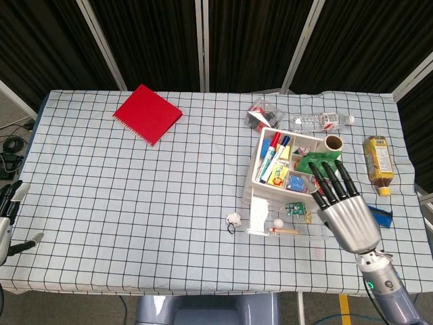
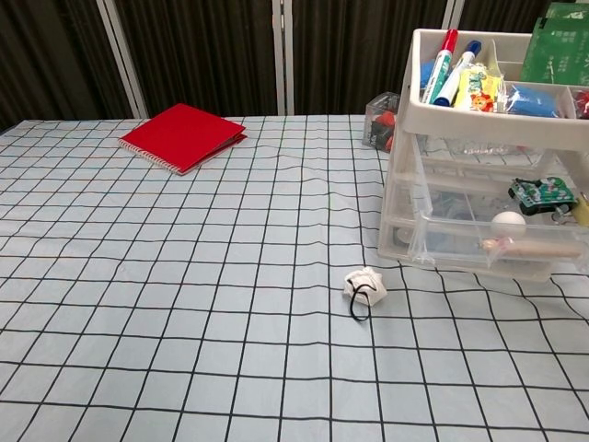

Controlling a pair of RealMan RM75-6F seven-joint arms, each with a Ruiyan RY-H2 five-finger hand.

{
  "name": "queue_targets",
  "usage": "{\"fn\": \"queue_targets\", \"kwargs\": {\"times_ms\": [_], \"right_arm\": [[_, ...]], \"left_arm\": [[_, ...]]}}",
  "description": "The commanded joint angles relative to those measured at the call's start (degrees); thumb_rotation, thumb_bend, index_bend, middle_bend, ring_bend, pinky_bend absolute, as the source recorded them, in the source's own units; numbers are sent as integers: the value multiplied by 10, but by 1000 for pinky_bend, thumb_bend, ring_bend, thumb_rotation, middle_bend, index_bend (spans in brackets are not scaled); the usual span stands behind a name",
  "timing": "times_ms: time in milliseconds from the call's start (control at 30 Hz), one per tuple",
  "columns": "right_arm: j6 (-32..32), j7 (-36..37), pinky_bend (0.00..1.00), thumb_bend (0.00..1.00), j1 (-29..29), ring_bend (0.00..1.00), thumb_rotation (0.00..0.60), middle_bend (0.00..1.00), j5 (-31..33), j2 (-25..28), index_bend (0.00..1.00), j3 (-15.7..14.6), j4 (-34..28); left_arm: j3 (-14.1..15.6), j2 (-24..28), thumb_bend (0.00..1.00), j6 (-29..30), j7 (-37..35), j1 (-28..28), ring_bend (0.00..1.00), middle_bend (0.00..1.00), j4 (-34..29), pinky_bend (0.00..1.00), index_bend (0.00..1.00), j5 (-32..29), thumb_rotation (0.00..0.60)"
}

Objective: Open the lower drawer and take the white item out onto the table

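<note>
A small crumpled white item with a black loop lies on the checked cloth just left of the plastic drawer unit. The chest view shows the white item in front of the drawer unit. The lower drawer stands pulled out, with a white ball and a wooden stick in it. My right hand hovers right of the unit, fingers spread, holding nothing. At the far left edge only part of my left hand shows, fingers apart and empty.
A red notebook lies at the back left. The unit's top tray holds markers and packets. Behind it are a water bottle and a small clear box. At the right are a tea bottle and a blue packet.
</note>
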Motion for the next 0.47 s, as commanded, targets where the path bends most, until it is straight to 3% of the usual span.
{"fn": "queue_targets", "kwargs": {"times_ms": [33,233,467], "right_arm": [[51,117,0,83,-52,0,600,0,27,-15,0,-20,80],[85,200,0,79,-88,0,600,0,40,-42,0,-22,160],[84,245,0,79,-118,0,600,0,69,-59,0,-24,196]], "left_arm": [[2,-4,122,1,3,0,0,0,4,0,0,3,600],[5,-11,122,4,6,4,0,0,12,0,0,6,600],[5,-16,123,9,-2,8,0,0,26,0,0,5,600]]}}
